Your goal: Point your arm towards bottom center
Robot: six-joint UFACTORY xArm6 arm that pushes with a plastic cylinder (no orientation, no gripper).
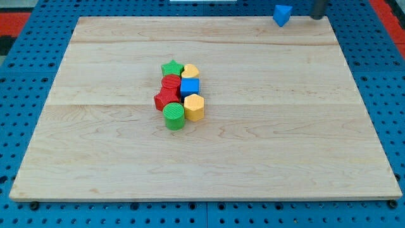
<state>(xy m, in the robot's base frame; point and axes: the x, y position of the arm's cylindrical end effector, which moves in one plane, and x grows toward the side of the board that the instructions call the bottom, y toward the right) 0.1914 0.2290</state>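
My tip [318, 16] sits at the view's top right, at the board's [253, 164] far edge, just right of a lone blue block [282, 14]; it touches nothing. Well apart, left of centre, a cluster huddles: green star [171, 68], yellow block [190, 71], blue cube [190, 87], two red blocks [167, 95], yellow hexagon [193, 107], green cylinder [174, 116]. Bottom centre lies far from my tip.
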